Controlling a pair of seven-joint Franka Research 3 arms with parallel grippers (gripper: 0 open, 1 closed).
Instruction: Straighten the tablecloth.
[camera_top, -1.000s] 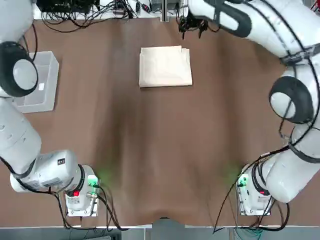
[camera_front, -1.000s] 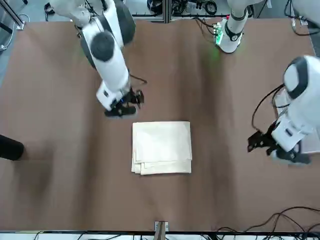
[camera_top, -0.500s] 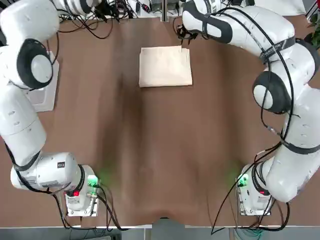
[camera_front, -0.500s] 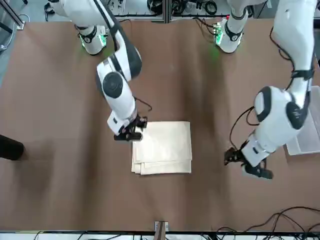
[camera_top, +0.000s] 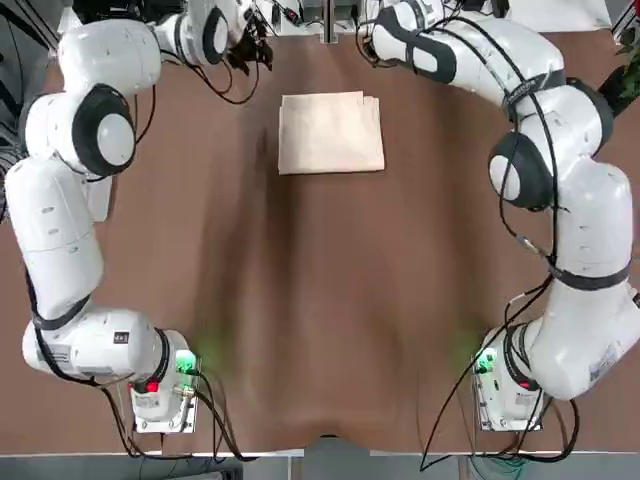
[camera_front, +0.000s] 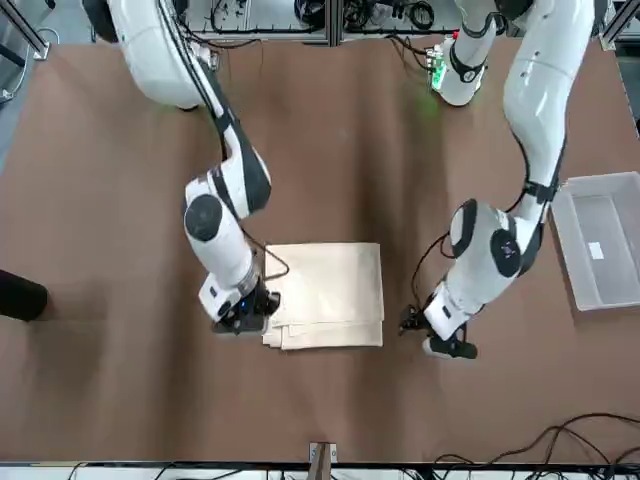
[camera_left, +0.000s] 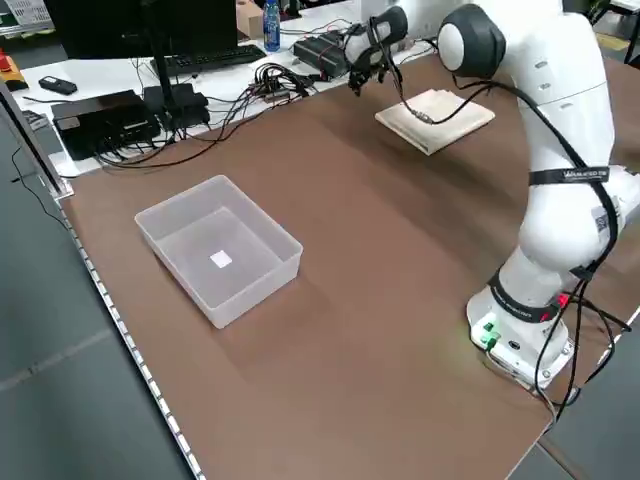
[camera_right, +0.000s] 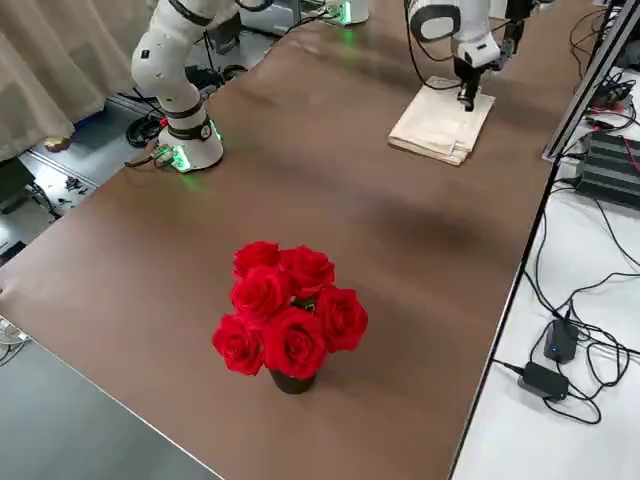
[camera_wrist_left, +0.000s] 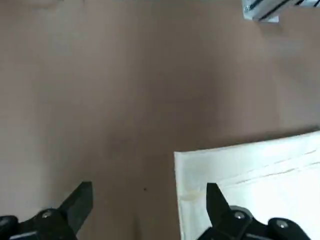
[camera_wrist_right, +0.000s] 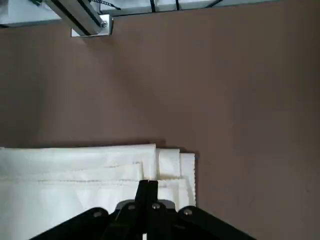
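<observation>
the tablecloth (camera_top: 331, 133) lies folded into a thick rectangle on the brown table cover (camera_top: 320, 300), toward the far edge from the arm bases, roughly midway between the two arms. its layered loose edges show along the far side, stepped at the far corner on the robot's right.

your right gripper (camera_wrist_right: 147, 189) hangs above that stepped corner, fingers pinched together over the top layers. the wrist view shows the tips meeting above the cloth, with no layer caught.

your left gripper (camera_front: 432, 335) hangs low just beside the opposite far corner, fingers spread wide. in its wrist view the cloth's corner lies between the tips, nearer one finger (camera_wrist_left: 216, 202), with bare cover under the other.

so the coming move likely turns on this: the left claw needs to shift slightly inward over the cloth, and both claws need to come down and grip it, before you pull the fold open.
</observation>
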